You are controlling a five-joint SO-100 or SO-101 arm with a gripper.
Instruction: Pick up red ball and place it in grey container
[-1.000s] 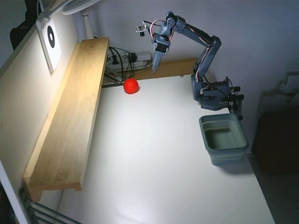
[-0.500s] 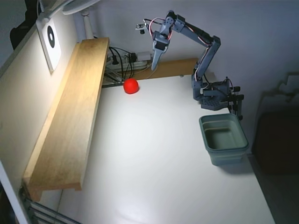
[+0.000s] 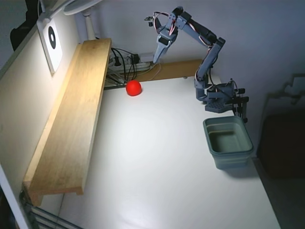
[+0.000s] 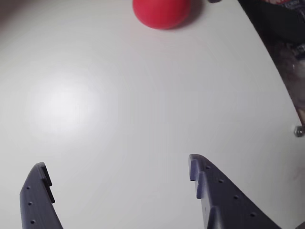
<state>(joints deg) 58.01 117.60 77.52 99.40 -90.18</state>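
White table (image 3: 157, 157) against a pale wall, lit brightly from the upper left of the fixed view. A long wooden shelf (image 3: 76, 119) runs along the table's left side; cables (image 3: 125, 62) lie at its far end, and a white panel with a black ring (image 3: 51, 40) leans on the left wall. A second wooden strip crosses the far edge of the table.

Bin (image 3: 228, 142): grey-green, rectangular, upright and open-topped, at the right edge of the table just in front of the arm's base; its long axis runs roughly front to back in the fixed view.

Ball (image 3: 133, 88): red, resting on the table near the far end of the shelf, well apart from the bin. Being round, it shows no long axis or heading.

Pincer (image 3: 157, 58): raised above the table, pointing downward, to the right of and behind the ball in the fixed view, not touching it. In the wrist view the two fingers (image 4: 217, 195) stand wide apart with bare table between them; the ball (image 4: 161, 12) lies ahead at the top edge, slightly right of the midline between the pincer (image 4: 116, 169) tips.
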